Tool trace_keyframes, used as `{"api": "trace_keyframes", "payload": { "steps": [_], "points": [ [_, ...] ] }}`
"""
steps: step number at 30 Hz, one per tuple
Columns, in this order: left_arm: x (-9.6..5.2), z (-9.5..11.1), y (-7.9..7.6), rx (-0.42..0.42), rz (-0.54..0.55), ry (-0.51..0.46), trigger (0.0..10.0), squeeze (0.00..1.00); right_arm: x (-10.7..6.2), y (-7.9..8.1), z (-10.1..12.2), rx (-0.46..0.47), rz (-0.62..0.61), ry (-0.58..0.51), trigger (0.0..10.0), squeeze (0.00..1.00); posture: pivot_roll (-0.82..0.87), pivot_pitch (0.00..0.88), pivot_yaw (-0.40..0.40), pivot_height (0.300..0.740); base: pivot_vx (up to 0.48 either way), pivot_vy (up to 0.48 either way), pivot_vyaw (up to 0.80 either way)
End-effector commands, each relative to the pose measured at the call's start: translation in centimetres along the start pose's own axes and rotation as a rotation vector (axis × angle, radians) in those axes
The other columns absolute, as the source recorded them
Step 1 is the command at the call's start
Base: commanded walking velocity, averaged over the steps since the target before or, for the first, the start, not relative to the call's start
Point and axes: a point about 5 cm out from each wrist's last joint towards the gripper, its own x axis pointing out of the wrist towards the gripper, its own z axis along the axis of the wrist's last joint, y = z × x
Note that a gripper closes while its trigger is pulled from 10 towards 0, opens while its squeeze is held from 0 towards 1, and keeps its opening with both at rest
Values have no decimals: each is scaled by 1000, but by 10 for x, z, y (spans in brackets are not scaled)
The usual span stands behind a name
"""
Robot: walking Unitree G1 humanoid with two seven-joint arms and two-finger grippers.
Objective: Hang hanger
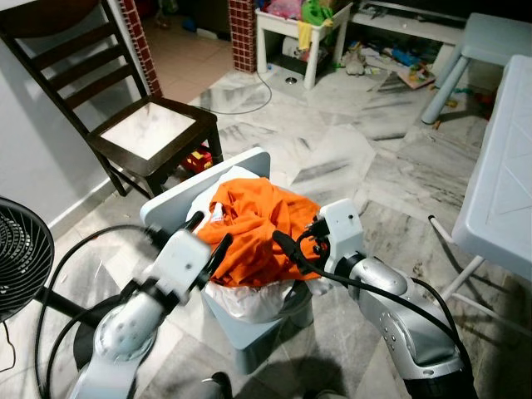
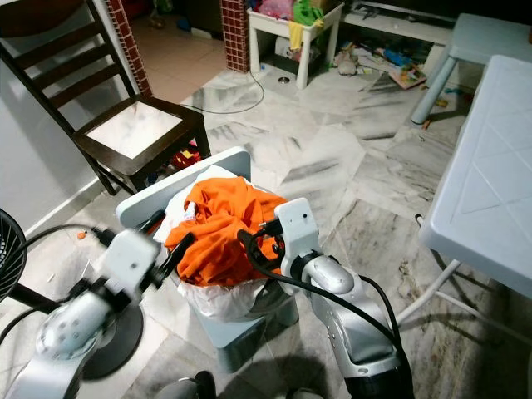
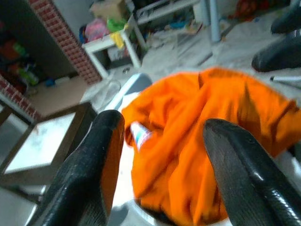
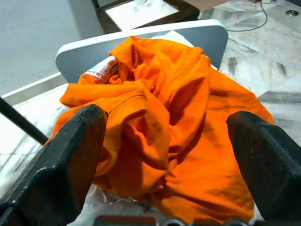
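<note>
A crumpled orange garment (image 1: 258, 224) lies heaped on a small pale grey plastic chair (image 1: 195, 193), over some white cloth (image 1: 249, 301). My left gripper (image 1: 208, 233) is at the heap's left edge, open, its black fingers (image 3: 101, 155) spread on either side of the orange cloth (image 3: 202, 141). My right gripper (image 1: 298, 237) is at the heap's right side, also open, with the garment (image 4: 164, 117) between and beyond its wide-set fingers (image 4: 70, 155). Neither grips the fabric. Whatever lies under the garment is hidden.
A dark wooden chair (image 1: 154, 133) stands at the back left, with a black fan (image 1: 21, 258) at the left edge. A white plastic table (image 1: 507, 166) juts in from the right. Far back are a brick pillar (image 1: 241, 33) and a low white table (image 1: 303, 37) with toys.
</note>
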Motion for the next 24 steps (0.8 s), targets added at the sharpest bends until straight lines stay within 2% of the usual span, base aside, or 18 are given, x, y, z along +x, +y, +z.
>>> {"api": "trace_keyframes", "payload": {
  "steps": [1, 2, 5, 7, 10, 12, 15, 16, 17, 19, 20, 22, 24],
  "points": [
    [-13, -5, 1, 17, 43, 11, 10000, 1000, 1, 5, -5, 7, 28, 17, 10000, 0, 47, 160, 0, 740, 0, 0, 0],
    [-13, -5, 1, 17, 43, 11, 10000, 1000, 1, 5, -5, 7, 28, 17, 10000, 0, 47, 160, 0, 740, 0, 0, 0],
    [-30, -18, -5, -32, 114, 83, 10000, 1000, -2, 5, -9, 4, 57, 38, 10000, 0, 51, 159, -4, 740, 0, 0, 0],
    [-41, -25, -8, -52, 167, 120, 10000, 1000, -4, 0, -12, 1, 49, 53, 10000, 0, 53, 156, -6, 740, 0, 0, 0],
    [-53, -35, -4, 10, 236, 148, 10000, 1000, -4, -11, -10, -9, -5, 37, 10000, 0, 52, 148, -8, 740, 0, 0, 0],
    [-57, -38, 0, 11, 264, 150, 10000, 1000, -4, -20, -6, -14, -53, 10, 10000, 0, 51, 145, -11, 740, 0, 0, 0],
    [-49, -33, 1, 20, 231, 125, 10000, 1000, -4, -36, 0, -38, -150, -16, 10000, 0, 52, 136, -20, 740, 0, 0, 0],
    [-42, -30, 1, 20, 201, 101, 10000, 1000, -5, -40, 1, -50, -161, -13, 10000, 0, 52, 136, -20, 740, 0, 0, 0],
    [-42, -30, 1, 20, 201, 101, 10000, 1000, -5, -40, 1, -50, -161, -13, 10000, 0, 52, 136, -20, 740, 0, 0, 0],
    [-28, -26, -2, -18, 145, 68, 10000, 1000, -4, -43, 1, -56, -158, -6, 10000, 0, 35, 127, -24, 740, 0, 0, 0],
    [-28, -26, -2, -18, 145, 68, 10000, 1000, -4, -43, 1, -56, -158, -6, 10000, 0, 35, 127, -24, 740, 0, 0, 0],
    [-12, -20, -7, -52, 43, 22, 10000, 1000, -5, -43, 2, -59, -155, -9, 10000, 0, 22, 124, -24, 740, 0, 0, 0],
    [-8, -18, -9, -60, 13, 13, 10000, 1000, -5, -43, 3, -59, -153, -10, 10000, 0, 22, 124, -24, 740, 0, 0, 0]
  ]
}}
